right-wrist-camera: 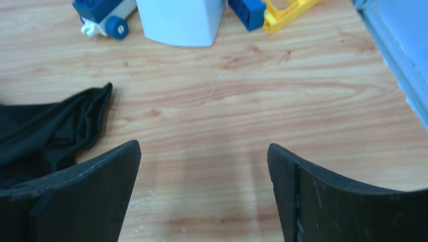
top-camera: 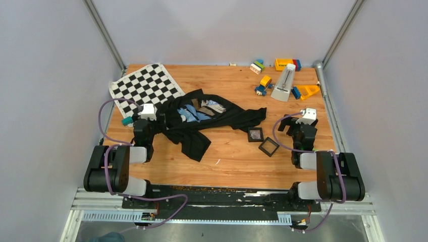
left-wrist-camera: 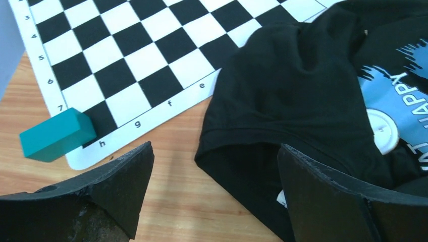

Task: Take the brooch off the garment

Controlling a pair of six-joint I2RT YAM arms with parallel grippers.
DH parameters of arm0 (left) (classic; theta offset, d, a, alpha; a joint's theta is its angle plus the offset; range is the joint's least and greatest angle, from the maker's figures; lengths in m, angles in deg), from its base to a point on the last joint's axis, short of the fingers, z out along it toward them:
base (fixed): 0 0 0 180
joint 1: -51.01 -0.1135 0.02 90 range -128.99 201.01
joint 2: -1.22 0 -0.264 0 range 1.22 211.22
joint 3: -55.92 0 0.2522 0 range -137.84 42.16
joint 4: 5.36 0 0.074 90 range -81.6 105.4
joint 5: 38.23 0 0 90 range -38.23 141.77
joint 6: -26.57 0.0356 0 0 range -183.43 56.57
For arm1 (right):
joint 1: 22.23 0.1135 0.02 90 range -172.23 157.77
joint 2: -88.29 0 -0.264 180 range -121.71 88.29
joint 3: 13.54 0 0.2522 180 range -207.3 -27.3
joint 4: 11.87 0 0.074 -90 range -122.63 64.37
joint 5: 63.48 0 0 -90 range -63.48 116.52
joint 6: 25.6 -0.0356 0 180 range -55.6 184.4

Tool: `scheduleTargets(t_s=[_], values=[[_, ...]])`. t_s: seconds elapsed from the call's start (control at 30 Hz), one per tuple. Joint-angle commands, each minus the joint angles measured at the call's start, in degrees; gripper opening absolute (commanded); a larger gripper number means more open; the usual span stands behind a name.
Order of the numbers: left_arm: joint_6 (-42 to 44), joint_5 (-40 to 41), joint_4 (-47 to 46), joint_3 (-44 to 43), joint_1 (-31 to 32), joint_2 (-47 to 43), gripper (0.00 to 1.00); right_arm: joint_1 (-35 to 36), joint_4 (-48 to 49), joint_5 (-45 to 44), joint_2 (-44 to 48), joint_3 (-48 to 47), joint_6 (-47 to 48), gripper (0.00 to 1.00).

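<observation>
Black fingers (left-wrist-camera: pixel 121 186) of the left gripper (left-wrist-camera: pixel 214 148) fill the bottom of the left wrist view, and they are seen spread wide with nothing clamped between them. Below the gap lie bare wood and the hem of the garment (top-camera: pixel 202 118); whether the right-hand finger touches the cloth cannot be told. Beside the left-hand finger, a teal block (left-wrist-camera: pixel 55 135) is seen resting at the corner of the chequered mat (top-camera: pixel 146 85). The garment is spread crumpled across the middle of the table (top-camera: pixel 227 166), its far left edge overlapping the mat and its blue, white and brown printed patch (top-camera: pixel 202 108) turned upward. The right gripper (right-wrist-camera: pixel 203 146) is held over bare wood near the right side of the table, its jaws likewise wide apart and empty, with one sleeve end of the garment seen just to the left of its fingers (right-wrist-camera: pixel 86 191). Two small square black trays are placed between the garment and the right arm, the farther one touching the garment. The brooch, a round white piece, is seen still on the garment, beside its blue print. A small pale grey patch is seen inside the farther tray (top-camera: pixel 255 129); its detail is too small to be made out. The nearer tray (top-camera: pixel 269 146) is set at an angle just beside it. Coloured toy blocks (top-camera: pixel 262 80) and a white wedge-shaped object (top-camera: pixel 283 85) are grouped at the far right.
</observation>
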Motion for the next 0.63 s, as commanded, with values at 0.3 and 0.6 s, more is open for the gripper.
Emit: scheduleTargets(t_s=[0.3, 0.6], values=[[1.9, -3.9, -8.8, -1.5, -0.3, 0.4, 1.0, -2.5, 8.7, 7.9, -0.9, -0.6, -0.8, 1.0], [1.9, -3.9, -8.8, -1.6, -0.3, 0.5, 1.0, -2.5, 8.7, 7.9, -0.9, -0.6, -0.8, 1.0]])
